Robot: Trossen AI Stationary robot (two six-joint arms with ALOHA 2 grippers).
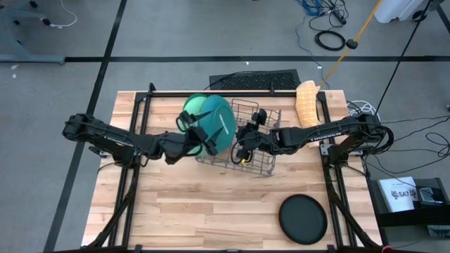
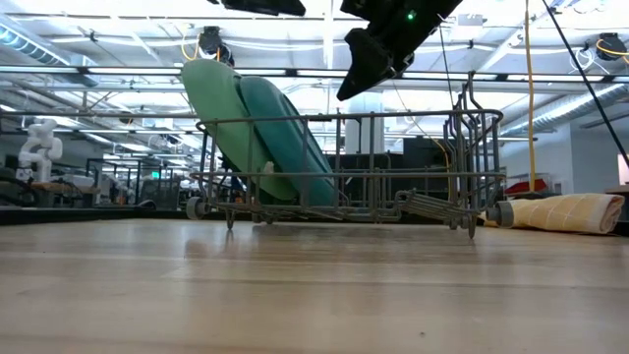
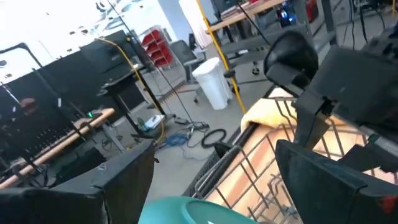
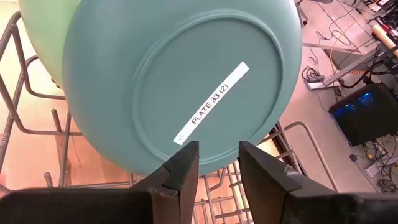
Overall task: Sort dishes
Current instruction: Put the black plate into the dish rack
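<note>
Since teal plate (image 4: 180,87) and green plate (image 4: 37,25) stand on edge in rack (image 1: 264,165), leaning together, leaves only black plate (image 1: 303,218) to sort, judging by the task. Lies flat on surface (image 1: 197,211), black face up, well apart from right pincer (image 1: 245,146), off toward that arm's side and out toward the near edge. Round, so no long axis to match; flat against the wood, so likely calls for a bite on the rim from the side. Sits much nearer right pincer than left pincer (image 1: 193,131).

Right pincer: over the rack, jaws partly apart, gripping nothing, pointed square at the teal plate's underside just ahead, with label (image 4: 211,102) facing it.

Left pincer: jaws spread wide, above the two plates' top rims, teal rim showing between the fingers. Appears to hold nothing, though cannot tell whether a finger touches the rim.

Hidden or unclear: black plate's lower face, pressed to the surface. Black plate absent from both wrist views and the low view. Green plate mostly covered by the teal one as seen from the right wrist. Rack slots under the plates hard to make out. Towel (image 1: 307,104) beyond the rack, apart from both pincers.
</note>
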